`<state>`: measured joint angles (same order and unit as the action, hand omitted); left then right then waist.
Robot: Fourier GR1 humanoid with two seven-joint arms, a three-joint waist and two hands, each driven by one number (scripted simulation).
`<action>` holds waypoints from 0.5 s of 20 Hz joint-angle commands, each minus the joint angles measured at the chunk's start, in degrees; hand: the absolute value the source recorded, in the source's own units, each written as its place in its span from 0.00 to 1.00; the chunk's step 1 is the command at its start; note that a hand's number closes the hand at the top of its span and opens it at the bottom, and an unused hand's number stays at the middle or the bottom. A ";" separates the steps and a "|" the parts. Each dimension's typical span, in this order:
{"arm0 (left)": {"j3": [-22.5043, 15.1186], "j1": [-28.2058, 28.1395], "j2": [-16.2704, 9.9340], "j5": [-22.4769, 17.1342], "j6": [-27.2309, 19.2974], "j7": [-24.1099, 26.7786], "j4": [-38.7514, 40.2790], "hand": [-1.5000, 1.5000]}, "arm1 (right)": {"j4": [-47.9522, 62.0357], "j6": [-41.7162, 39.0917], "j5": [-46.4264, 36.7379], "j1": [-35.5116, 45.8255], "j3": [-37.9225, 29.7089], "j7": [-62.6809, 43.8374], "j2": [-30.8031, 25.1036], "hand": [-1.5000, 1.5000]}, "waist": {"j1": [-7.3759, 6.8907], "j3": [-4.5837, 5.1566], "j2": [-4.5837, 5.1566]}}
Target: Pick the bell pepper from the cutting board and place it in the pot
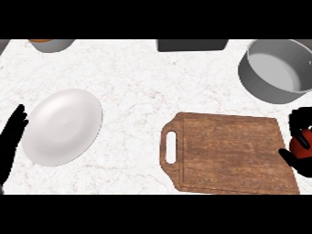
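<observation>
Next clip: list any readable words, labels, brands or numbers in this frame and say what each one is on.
None: no text, label, brand mark or number shows anywhere.
The pot, cutting board, white plate and counter are all unmarked.
The red bell pepper in the right hand is plain too.

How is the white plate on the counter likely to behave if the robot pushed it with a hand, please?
The white plate looks smooth and glossy on the marble counter, so it would probably slide rather than tip. It seems rigid and shallow, unlikely to roll. If ceramic, it could chip at the counter's edge, near the resting left hand.
</observation>
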<state>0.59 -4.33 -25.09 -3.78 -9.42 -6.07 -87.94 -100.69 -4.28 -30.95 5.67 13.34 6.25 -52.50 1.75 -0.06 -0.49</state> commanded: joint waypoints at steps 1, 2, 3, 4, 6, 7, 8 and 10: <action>-0.06 -3.35 0.65 0.21 0.32 2.62 -0.75 0.50 | -5.02 6.07 3.82 -1.18 -10.58 0.06 -0.83 1.00 | 0.48 0.07 -0.34; -0.56 -0.72 1.15 1.10 -0.52 0.92 -0.68 0.50 | -2.86 6.37 4.34 -1.13 -12.26 0.63 -0.16 1.00 | -0.23 0.03 0.12; 1.50 1.98 -0.43 -0.30 1.37 0.87 2.94 0.50 | -6.59 6.37 5.37 -3.33 -13.65 -0.01 -0.24 1.00 | 0.44 0.08 0.13; 0.01 1.26 1.16 1.29 -0.24 0.57 1.35 0.50 | -8.82 5.12 7.57 -4.30 -14.96 -1.90 0.73 1.00 | -0.01 0.08 0.13; -2.37 -0.36 2.89 3.11 -1.08 0.98 0.02 0.50 | -5.33 2.87 14.72 -2.48 -18.89 0.48 2.03 1.00 | -0.72 0.05 0.25; 0.94 1.65 0.39 1.03 1.01 0.51 1.04 0.50 | -0.93 2.72 15.32 -2.59 -20.82 4.09 2.07 1.00 | -1.17 0.03 0.40; 1.21 2.38 -0.54 0.61 2.01 -1.56 -0.39 0.50 | -0.79 0.96 15.57 1.42 -19.50 -0.60 3.39 1.00 | -1.81 0.05 0.46; 0.05 -3.75 0.96 1.35 1.33 0.02 -4.96 0.50 | -1.10 -2.47 20.82 0.66 -25.69 0.08 0.81 1.00 | -1.78 0.05 0.27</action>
<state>0.44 -4.92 -24.20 -2.45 -8.80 -6.18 -89.56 -102.66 -3.17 -16.62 5.20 -5.78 6.79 -51.11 0.59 -0.02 -0.22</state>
